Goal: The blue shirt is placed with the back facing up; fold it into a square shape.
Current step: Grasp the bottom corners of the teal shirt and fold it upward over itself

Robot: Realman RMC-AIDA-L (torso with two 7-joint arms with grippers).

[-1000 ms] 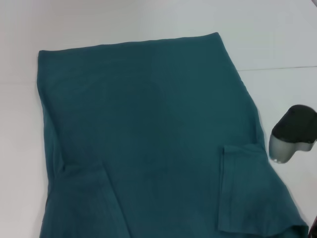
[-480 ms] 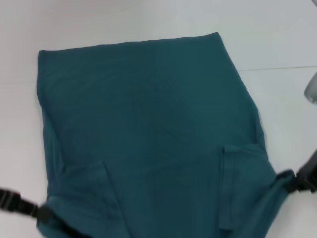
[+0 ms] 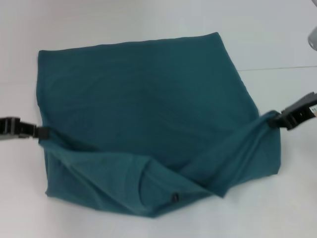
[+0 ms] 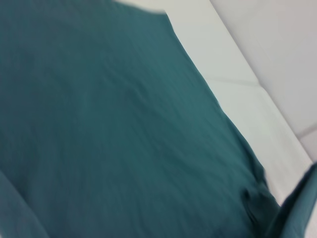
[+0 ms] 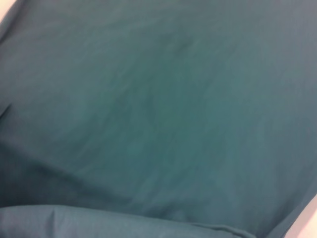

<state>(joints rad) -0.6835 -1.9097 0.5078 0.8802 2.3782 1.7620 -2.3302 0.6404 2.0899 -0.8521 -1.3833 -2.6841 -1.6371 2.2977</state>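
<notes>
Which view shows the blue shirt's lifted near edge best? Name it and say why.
The head view: the blue shirt appears whole, its near edge raised between the left gripper and the right gripper, sagging mid-span. Both wrist views show only close-up teal fabric, the left wrist view also some white table.
</notes>
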